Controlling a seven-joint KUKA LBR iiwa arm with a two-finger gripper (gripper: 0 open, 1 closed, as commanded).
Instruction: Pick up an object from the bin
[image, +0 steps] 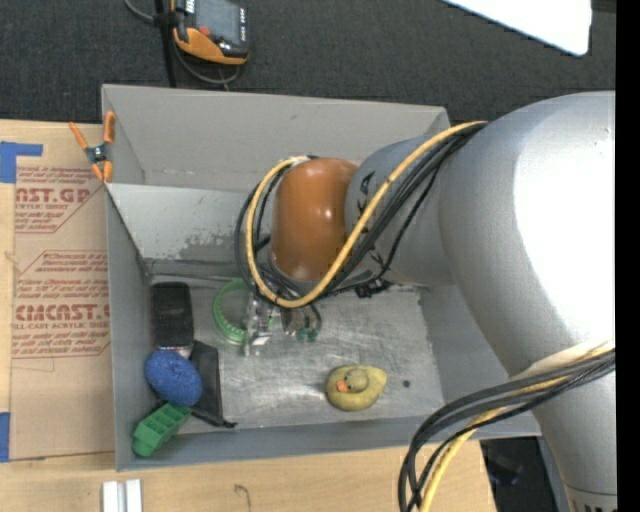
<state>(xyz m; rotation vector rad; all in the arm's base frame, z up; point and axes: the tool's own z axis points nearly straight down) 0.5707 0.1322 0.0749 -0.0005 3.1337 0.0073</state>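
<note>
My gripper reaches down near the middle of the bin floor, just under the orange wrist cover. Its tips stand at the right edge of a clear green ring-shaped thing, perhaps a tape roll, lying flat. I cannot tell whether the fingers are round it or beside it. A yellow rubber duck with an orange beak lies on the floor to the lower right of the gripper, apart from it.
Along the bin's left wall lie a black rectangular block, a blue rough ball, a flat black piece and a green plastic part. The arm covers the bin's right and back.
</note>
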